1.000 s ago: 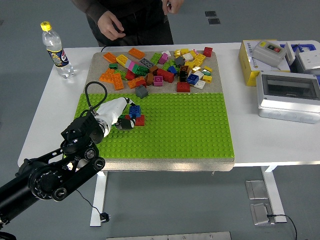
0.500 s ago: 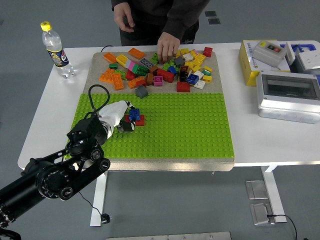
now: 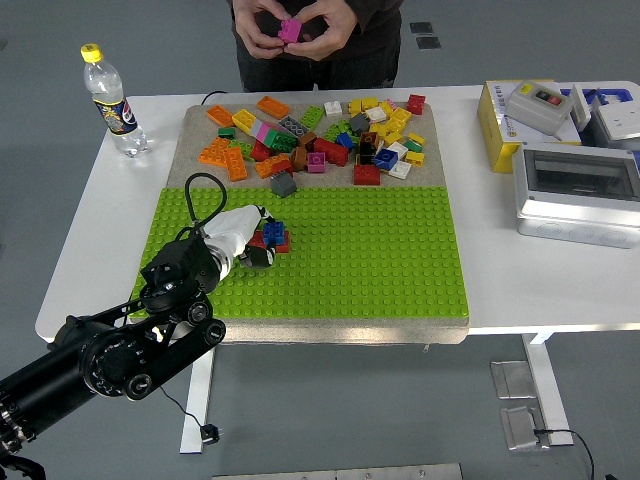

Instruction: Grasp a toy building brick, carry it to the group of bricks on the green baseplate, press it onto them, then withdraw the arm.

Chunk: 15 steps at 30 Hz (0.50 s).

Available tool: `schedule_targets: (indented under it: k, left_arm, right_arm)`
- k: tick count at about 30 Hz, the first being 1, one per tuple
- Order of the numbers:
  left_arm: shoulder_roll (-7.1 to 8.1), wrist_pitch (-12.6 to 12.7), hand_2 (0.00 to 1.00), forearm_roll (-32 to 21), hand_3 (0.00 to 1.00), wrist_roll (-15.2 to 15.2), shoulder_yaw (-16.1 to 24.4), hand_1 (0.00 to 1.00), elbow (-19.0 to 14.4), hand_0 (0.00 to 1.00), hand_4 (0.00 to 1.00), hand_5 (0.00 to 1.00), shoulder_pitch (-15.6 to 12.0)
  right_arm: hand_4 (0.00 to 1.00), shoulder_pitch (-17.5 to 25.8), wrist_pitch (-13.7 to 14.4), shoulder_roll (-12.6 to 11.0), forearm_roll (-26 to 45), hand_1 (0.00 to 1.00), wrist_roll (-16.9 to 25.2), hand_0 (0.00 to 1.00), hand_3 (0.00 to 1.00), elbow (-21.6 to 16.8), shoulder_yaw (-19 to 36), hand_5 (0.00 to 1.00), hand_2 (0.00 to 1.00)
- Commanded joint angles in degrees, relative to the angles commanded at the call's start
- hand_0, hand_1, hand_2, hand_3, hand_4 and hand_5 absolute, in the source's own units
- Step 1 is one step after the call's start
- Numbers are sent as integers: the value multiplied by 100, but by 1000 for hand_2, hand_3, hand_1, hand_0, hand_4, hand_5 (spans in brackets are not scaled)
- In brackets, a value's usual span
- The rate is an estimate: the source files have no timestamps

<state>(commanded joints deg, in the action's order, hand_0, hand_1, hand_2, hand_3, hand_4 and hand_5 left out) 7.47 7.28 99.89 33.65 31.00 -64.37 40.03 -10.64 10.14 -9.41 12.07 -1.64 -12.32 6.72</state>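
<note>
One left hand (image 3: 240,238), finger state unclear, touching blue brick (image 3: 272,231); brick's axis unclear

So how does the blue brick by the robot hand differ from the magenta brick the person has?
The blue brick sits on top of red bricks on the green baseplate, at the left robot hand; the magenta brick is held in the air in both of the person's hands, beyond the table's far edge. They differ in colour, blue against magenta. Both are small studded toy bricks.
</note>
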Motion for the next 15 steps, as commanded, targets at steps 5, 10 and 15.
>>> schedule_targets:
  k: [5,10,15]
  left_arm:
    - [-17,11,914,-13,525,-31,-65,928,116,998,261,179,22]
    - [-24,24,914,-32,525,-52,-102,928,150,998,261,179,32]
    - [-34,37,914,-51,522,-69,-140,927,169,997,255,180,39]
  right_arm:
    - [442,-8,0,5,1,688,0,710,726,1,-11,871,758]
    - [442,-13,0,8,9,688,1,710,726,1,-24,871,758]
    - [443,-16,-3,10,29,688,2,710,726,3,-50,870,758]
